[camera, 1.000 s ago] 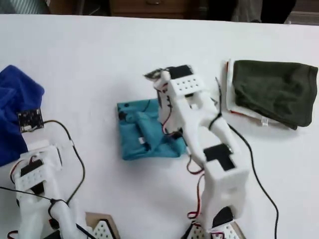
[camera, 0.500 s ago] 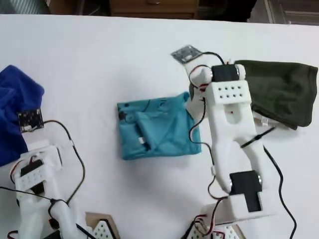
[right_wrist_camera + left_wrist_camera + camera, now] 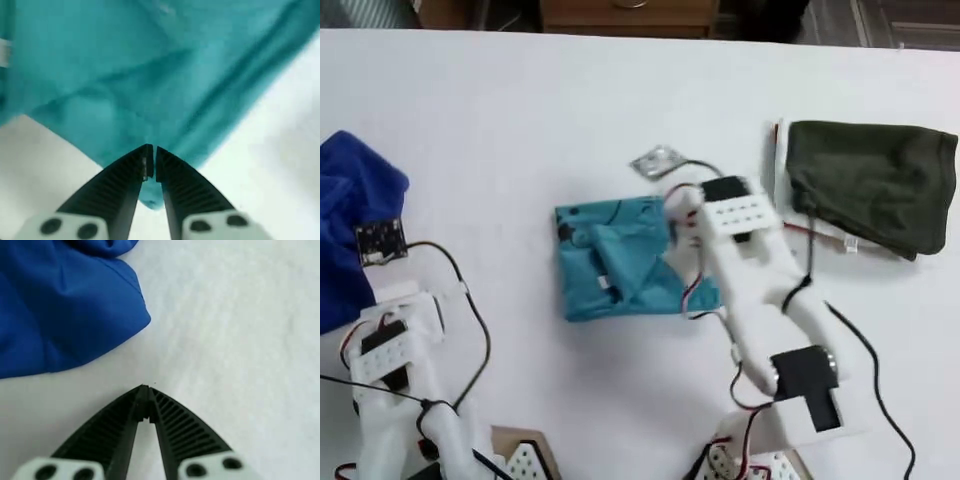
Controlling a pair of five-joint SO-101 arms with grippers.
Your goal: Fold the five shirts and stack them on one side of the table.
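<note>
Green shirt (image 3: pixel 870 185) lying folded, stacked; teal shirt (image 3: pixel 620 255) part-folded, R hand (image 3: pixel 151 160) closed above it, empty; blue shirt (image 3: pixel 350 220) waiting; L hand (image 3: pixel 145 400) clenched, empty.

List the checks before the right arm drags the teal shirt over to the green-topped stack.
1. Right gripper grip: closed above the teal shirt, no fabric between the jaws. Not ok.
2. Teal shirt fold: compact rectangle in the high view. Ok.
3. Stack: dark green shirt lies folded on top. Ok.
4. Left gripper: shut over bare table, away from the teal shirt. Ok.
5. Blue shirt: crumpled, not folded. Not ok.
6. Right arm's cable trails on the table beside the arm: snag risk, cannot tell.
</note>
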